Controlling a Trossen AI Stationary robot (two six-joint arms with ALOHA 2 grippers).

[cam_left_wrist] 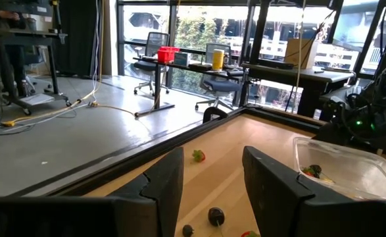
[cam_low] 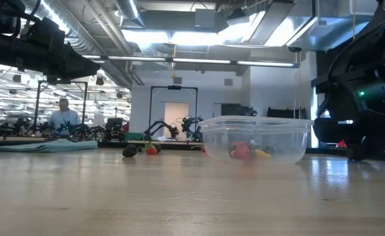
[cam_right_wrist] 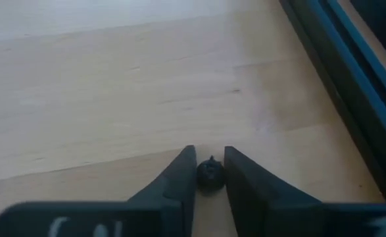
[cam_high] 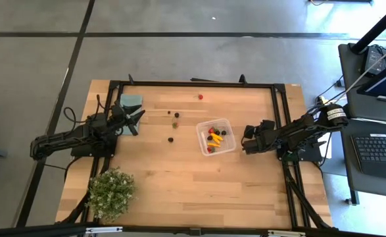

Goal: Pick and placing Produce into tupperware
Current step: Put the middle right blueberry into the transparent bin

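Right wrist view shows the right gripper (cam_right_wrist: 210,172) closed on a small dark round produce piece (cam_right_wrist: 210,175) between its fingertips, best lifted first over the rim of the clear square plastic tupperware (cam_high: 204,127) just beside it, while the left gripper (cam_left_wrist: 212,172) waits open.

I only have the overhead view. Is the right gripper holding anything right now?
Observer: Yes. The right wrist view shows the right gripper shut on a small dark round produce piece.
Operator: And the left one?
Observer: The left gripper is open, with nothing between its fingers.
Operator: What lies ahead of it?
Observer: A small red produce piece with a green top on the light wooden table, apart from the clear square plastic tupperware.
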